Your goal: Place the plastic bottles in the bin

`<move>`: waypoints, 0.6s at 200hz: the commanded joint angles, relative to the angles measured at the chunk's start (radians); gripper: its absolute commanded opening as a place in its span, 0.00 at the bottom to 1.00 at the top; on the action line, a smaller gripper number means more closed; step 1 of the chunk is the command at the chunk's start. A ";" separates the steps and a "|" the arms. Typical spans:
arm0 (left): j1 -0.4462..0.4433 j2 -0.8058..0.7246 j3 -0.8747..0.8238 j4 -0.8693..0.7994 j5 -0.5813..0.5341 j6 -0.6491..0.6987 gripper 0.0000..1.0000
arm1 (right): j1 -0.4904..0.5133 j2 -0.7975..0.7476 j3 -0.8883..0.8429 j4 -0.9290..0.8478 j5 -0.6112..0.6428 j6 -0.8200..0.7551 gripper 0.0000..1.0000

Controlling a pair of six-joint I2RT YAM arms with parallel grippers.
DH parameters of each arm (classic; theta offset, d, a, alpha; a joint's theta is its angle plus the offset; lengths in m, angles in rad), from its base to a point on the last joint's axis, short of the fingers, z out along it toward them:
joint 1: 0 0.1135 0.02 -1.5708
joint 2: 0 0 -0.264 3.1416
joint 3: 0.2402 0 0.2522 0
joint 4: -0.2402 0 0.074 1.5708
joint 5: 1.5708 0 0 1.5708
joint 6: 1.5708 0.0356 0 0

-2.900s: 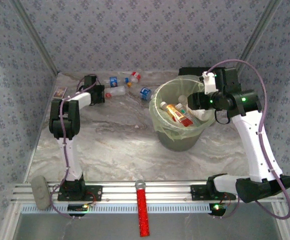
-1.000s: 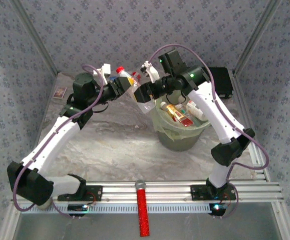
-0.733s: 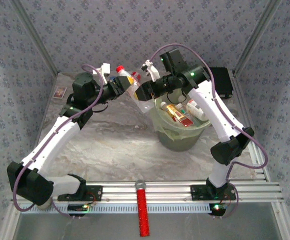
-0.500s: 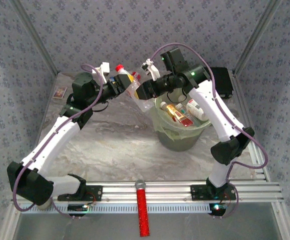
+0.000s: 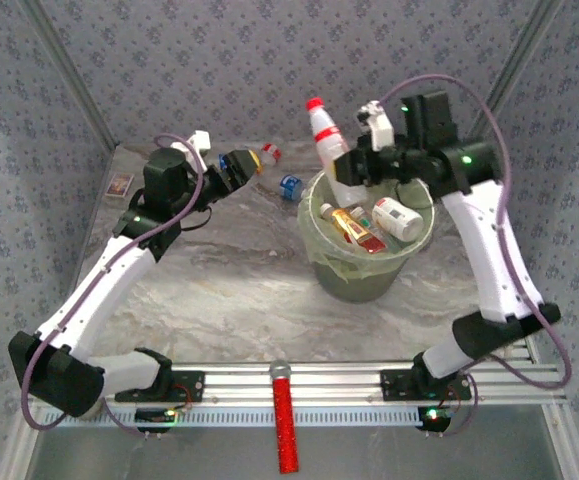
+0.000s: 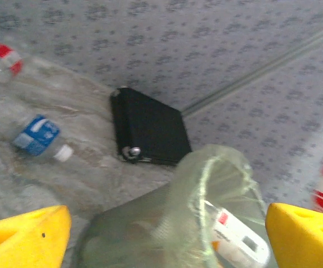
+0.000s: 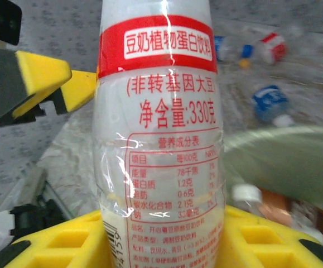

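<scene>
Overhead, the right gripper (image 5: pixel 347 172) clamps a white red-capped drink bottle (image 5: pixel 326 140), upright above the far left rim of the pale-green bin (image 5: pixel 354 285). The left gripper (image 5: pixel 235 163) hovers nearby, its yellow fingers (image 6: pixel 24 234) spread wide and empty. A blue-labelled bottle (image 5: pixel 289 185) lies on the marble table (image 5: pixel 229 290) between them.

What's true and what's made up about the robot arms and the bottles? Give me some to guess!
1. The right gripper holds a white bottle with a red cap. True.
2. The left gripper holds a bottle too. False: it is open and empty.
3. The bin has nothing in it. False: several bottles lie inside.
4. A blue-labelled bottle lies on the table, outside the bin. True.
</scene>
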State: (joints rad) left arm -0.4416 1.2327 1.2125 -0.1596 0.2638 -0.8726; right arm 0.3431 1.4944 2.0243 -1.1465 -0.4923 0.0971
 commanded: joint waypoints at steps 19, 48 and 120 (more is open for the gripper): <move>-0.006 0.096 0.046 -0.098 -0.149 0.023 0.88 | -0.048 -0.086 -0.081 -0.210 0.175 -0.070 0.43; -0.006 0.175 0.059 -0.097 -0.170 0.013 0.87 | -0.050 -0.099 -0.149 -0.281 0.235 -0.088 0.43; -0.008 0.403 0.119 -0.063 -0.213 -0.083 0.86 | -0.052 -0.104 -0.254 -0.284 0.290 -0.115 0.48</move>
State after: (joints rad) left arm -0.4416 1.5719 1.2724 -0.2413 0.0845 -0.9131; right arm 0.2985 1.3941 1.7695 -1.4090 -0.2256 0.0071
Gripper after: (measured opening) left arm 0.864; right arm 0.457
